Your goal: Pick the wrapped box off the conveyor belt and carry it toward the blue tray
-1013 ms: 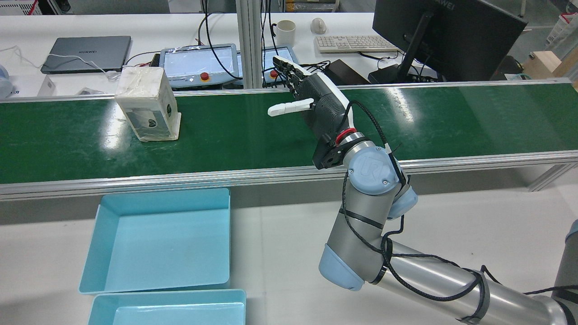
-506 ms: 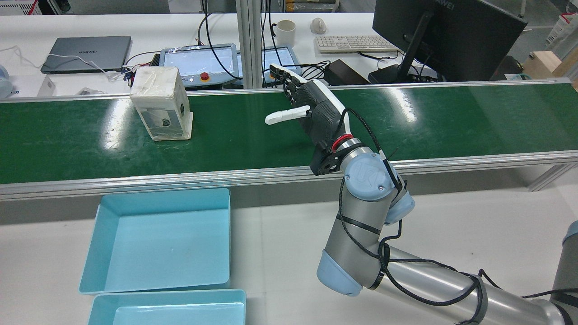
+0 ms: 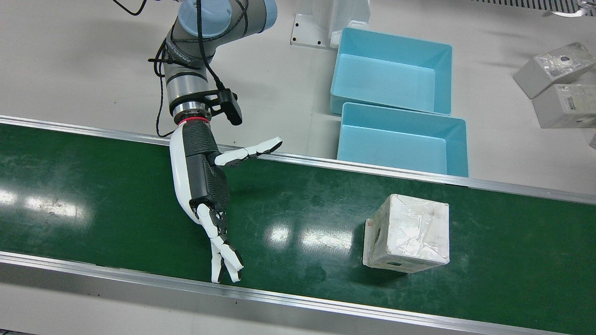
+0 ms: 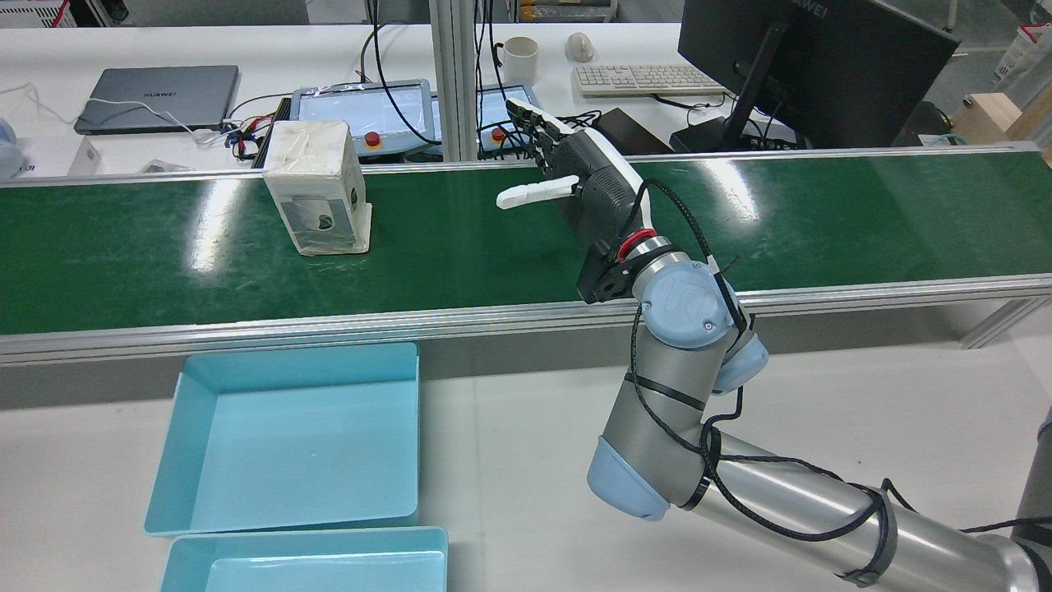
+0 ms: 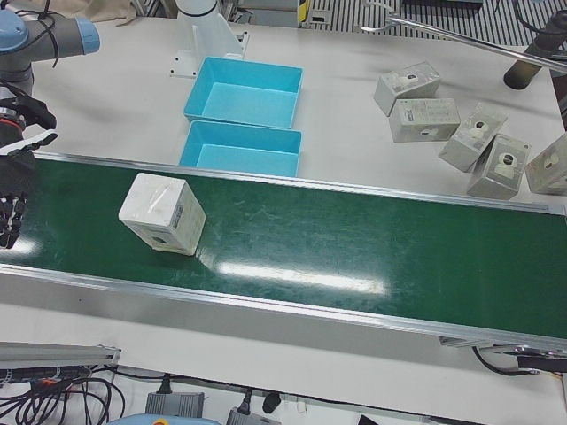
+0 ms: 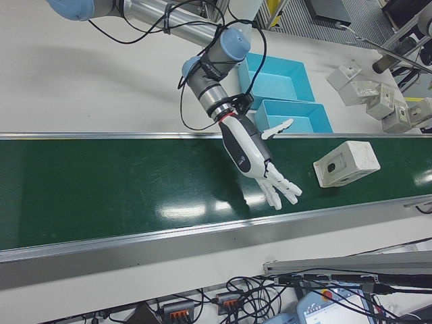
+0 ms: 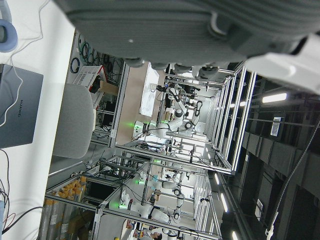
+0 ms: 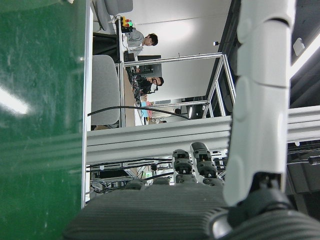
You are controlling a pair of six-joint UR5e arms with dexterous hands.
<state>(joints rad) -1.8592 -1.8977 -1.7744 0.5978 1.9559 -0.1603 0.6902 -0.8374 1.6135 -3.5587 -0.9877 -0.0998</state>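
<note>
The wrapped box (image 4: pixel 316 185), white under clear film, stands on the green conveyor belt (image 4: pixel 123 263) near its far rail; it also shows as the box (image 3: pixel 407 232) from above. My right hand (image 4: pixel 588 185) hovers over the belt to the box's right in the rear view, open, palm turned toward the box, fingers stretched and thumb out, holding nothing. A clear gap separates the right hand (image 3: pixel 205 186) from the box. A blue tray (image 4: pixel 288 436) sits just beside the belt's near rail. My left hand (image 7: pixel 165 30) shows only in its own view, fingers stretched out, holding nothing.
A second blue tray (image 4: pixel 304 563) lies in front of the first. Several more wrapped boxes (image 5: pixel 443 124) rest on the table beyond the trays. Behind the belt are teach pendants (image 4: pixel 362 111), a laptop (image 4: pixel 156 99), a keyboard (image 4: pixel 641 80) and a monitor (image 4: pixel 814 66).
The box has travelled to the right along the belt in the rear view, closer to my right hand. The hand shifted slightly and stays open.
</note>
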